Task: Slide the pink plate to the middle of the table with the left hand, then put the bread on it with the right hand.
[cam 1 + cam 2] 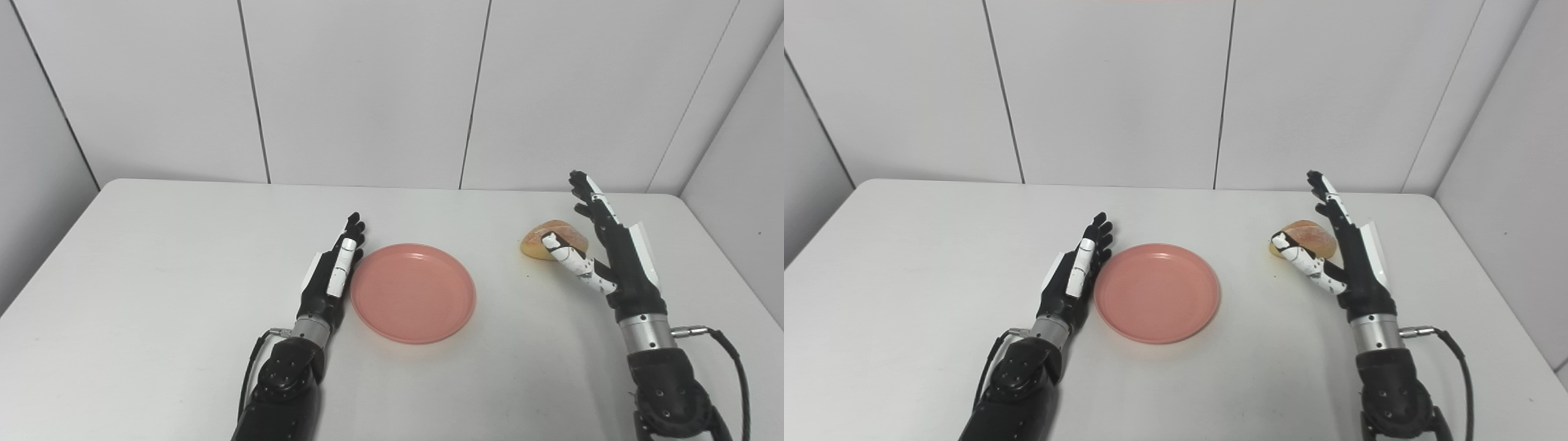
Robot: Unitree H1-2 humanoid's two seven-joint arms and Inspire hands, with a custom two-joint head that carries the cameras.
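Now the plate [413, 293] lies about mid-table, a little toward the near edge, so the slide looks all but done. The left hand [331, 275] stands on edge, fingers straight and holding nothing, against the plate's left rim. The bread [554, 237] sits well apart toward the right edge; the right hand [603, 251] stands beside it, fingers spread, thumb at its front, not yet clamped. Next: close on the bread and lift. One plate, one bread, two hands, one table [153, 275].

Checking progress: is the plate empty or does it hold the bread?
Empty. The plate shows only bare pink surface; the bread lies on the table to its right, beside the open right hand.
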